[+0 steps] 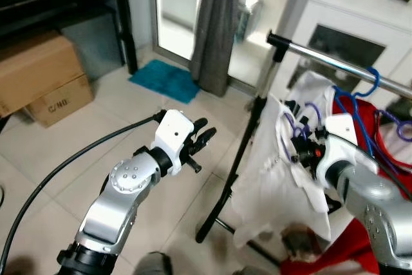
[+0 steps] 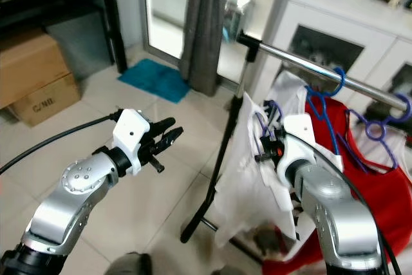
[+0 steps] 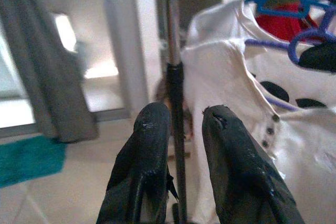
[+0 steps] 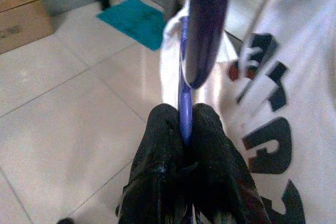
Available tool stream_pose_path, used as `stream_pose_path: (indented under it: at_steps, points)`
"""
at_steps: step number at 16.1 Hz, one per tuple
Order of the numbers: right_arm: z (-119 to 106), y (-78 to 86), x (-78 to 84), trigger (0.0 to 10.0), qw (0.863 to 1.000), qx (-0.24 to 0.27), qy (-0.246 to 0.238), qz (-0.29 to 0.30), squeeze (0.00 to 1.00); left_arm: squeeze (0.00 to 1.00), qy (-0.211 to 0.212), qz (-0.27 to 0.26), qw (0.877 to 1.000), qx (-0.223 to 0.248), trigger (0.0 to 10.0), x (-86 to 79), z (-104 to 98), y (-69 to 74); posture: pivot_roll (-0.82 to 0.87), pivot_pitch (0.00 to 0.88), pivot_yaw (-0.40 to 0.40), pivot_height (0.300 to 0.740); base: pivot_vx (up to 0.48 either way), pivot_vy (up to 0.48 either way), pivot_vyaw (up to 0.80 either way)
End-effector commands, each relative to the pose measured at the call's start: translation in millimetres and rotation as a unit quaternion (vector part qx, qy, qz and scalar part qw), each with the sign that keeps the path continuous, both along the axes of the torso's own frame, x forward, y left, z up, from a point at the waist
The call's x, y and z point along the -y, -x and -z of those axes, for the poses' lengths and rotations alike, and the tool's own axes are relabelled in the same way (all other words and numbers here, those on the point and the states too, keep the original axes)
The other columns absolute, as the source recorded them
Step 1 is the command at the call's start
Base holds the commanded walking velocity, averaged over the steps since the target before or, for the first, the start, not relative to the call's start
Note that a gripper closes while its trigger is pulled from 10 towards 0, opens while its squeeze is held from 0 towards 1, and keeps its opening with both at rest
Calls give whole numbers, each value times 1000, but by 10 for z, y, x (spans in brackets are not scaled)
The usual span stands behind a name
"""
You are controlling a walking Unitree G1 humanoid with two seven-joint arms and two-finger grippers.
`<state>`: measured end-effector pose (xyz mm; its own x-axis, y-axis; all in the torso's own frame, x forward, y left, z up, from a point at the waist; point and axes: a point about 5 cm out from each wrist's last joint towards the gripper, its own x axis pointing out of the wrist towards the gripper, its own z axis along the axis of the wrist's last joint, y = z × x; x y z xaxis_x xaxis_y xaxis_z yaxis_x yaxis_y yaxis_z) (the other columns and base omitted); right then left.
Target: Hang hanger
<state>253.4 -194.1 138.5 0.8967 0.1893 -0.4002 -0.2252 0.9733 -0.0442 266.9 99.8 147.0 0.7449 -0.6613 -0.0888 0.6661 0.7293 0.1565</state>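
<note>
The right gripper has its two black fingers pressed tight on the thin stem of a purple hanger. The stem runs straight out from between the fingertips, and its thicker curved hook rises just beyond them, blurred and close to the camera. A white shirt hangs from this hanger, its black lettering beside the gripper. The right arm is bent and raised, its wrist level with the shirt's collar, just below the metal rail of a clothes rack; the hook sits under the rail, not over it.

The left gripper is empty, its fingers slightly parted. That arm reaches forward over the tiled floor, pointing toward the rack's dark upright post.

A blue hanger already hooks over the rail, carrying a red garment. Further back are a grey curtain, a teal mat and cardboard boxes.
</note>
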Motion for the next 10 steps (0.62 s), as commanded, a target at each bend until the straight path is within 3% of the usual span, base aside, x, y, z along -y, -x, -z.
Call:
stream_pose_path:
  at_steps: [1, 10]
  points:
    - [-71, -21, -33, 0, 1000, 27, -3, -7, 0, 0, -2, 0, 1000, -4, 10000, 17, 25, 8, -17, 0, -69, 740, -281, 0, 0]
    - [-83, -67, -123, 0, 997, 58, -39, -16, 0, 0, -4, 5, 1000, 2, 10000, 29, 1, -57, -19, 0, -68, 740, -253, 0, 0]
